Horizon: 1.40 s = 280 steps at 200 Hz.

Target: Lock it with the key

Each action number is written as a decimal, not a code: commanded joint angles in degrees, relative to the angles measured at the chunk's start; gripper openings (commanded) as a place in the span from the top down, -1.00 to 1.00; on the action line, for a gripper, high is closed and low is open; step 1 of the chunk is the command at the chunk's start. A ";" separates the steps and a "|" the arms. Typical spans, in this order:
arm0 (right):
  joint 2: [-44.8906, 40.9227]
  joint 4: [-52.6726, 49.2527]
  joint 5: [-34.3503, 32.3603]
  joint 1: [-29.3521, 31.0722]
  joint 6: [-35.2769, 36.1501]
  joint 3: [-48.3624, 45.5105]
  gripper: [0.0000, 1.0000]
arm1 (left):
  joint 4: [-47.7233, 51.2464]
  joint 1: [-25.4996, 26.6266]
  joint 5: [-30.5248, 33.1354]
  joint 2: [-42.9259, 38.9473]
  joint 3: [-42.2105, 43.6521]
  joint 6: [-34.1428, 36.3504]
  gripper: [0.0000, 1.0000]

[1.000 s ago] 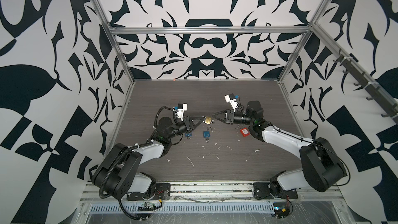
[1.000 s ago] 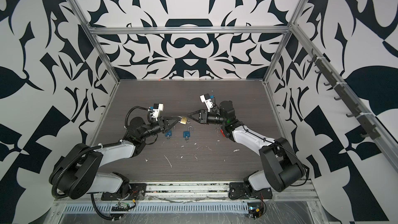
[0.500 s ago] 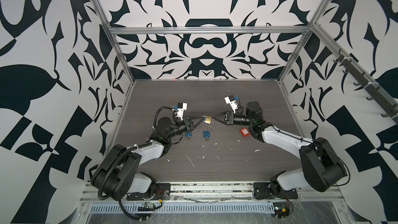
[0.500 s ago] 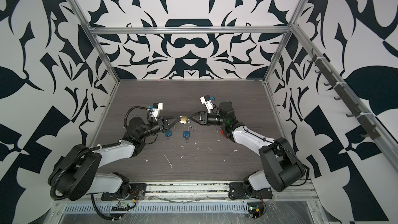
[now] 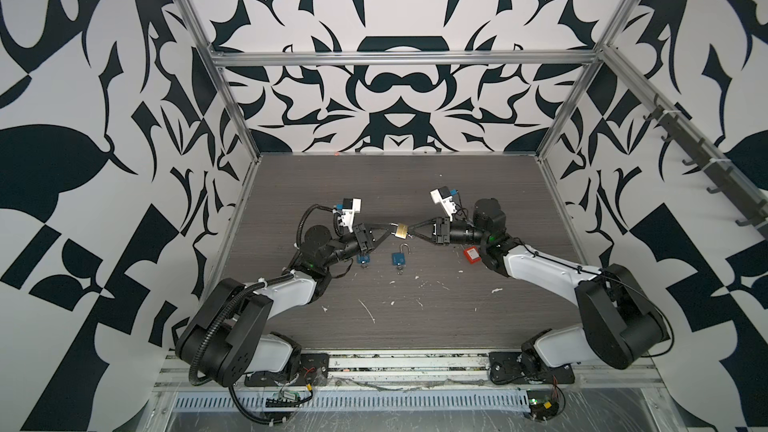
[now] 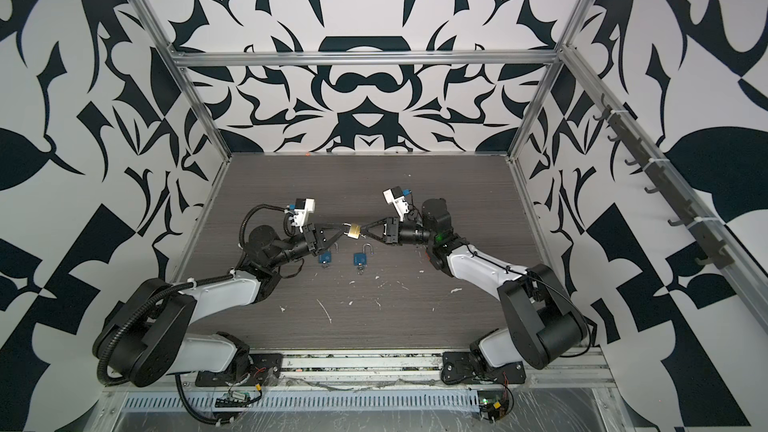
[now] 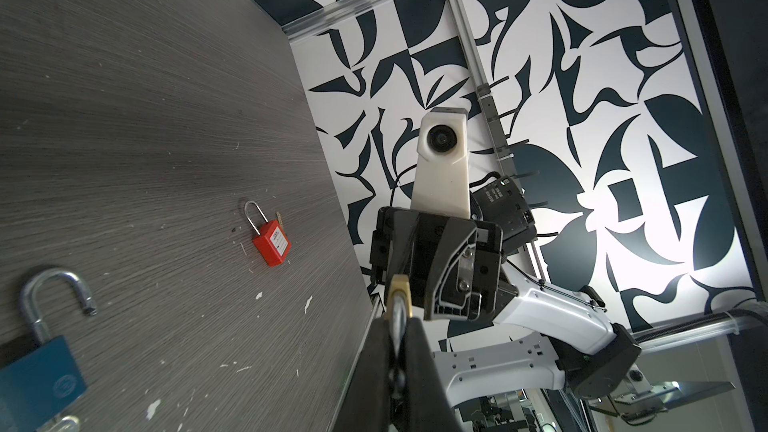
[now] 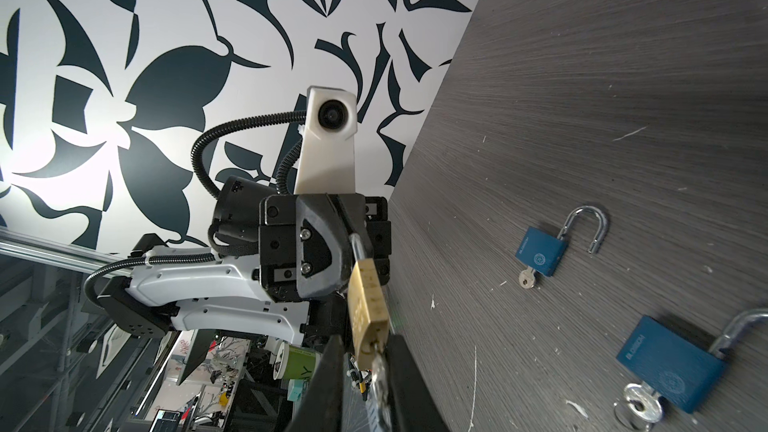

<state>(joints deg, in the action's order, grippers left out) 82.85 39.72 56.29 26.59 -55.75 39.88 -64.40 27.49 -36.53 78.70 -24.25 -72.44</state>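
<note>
Presently, items as found:

1. Brass padlock: held off the table, near its middle, between my two claws.
2. Left claw: pressed together on the padlock's shackle. The shackle's bend is buried between the fingers.
3. Key: seated in the padlock's underside. Its bow is cut off by the frame edge in the right wrist view and is too small to make out in both top views.
4. Right claw: fingers drawn in close on either side of the key. I cannot tell whether the pads press it.
5. Blue padlocks: both have open shackles and keys in. One lies just nearside of the claws. The other is partly under my left wrist.
6. Red padlock: half covered by my right arm in a top view.
7. Room: open wood runs from the claws to the back wall. The side walls stand well apart from both claws.
</note>
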 commanded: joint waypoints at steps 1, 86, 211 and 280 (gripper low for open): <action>0.54 4.80 1.41 0.39 -1.39 0.37 0.60 | -2.04 -0.15 -0.91 -1.07 -1.95 -0.15 1.00; 0.77 6.24 2.25 0.48 -3.12 -0.85 0.71 | -2.40 -0.15 -0.21 -1.17 -1.59 0.14 1.00; 0.60 6.47 2.52 -0.33 -3.87 -2.34 1.00 | -3.19 -0.26 0.50 -0.30 -1.68 0.49 1.00; -0.56 14.60 5.95 -8.09 -8.88 -7.81 1.00 | -1.34 -2.35 -0.64 -0.09 -2.57 1.53 1.00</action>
<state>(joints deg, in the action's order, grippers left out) 84.79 51.29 60.66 23.75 -63.05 34.46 -63.70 27.64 -39.33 78.91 -24.47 -71.99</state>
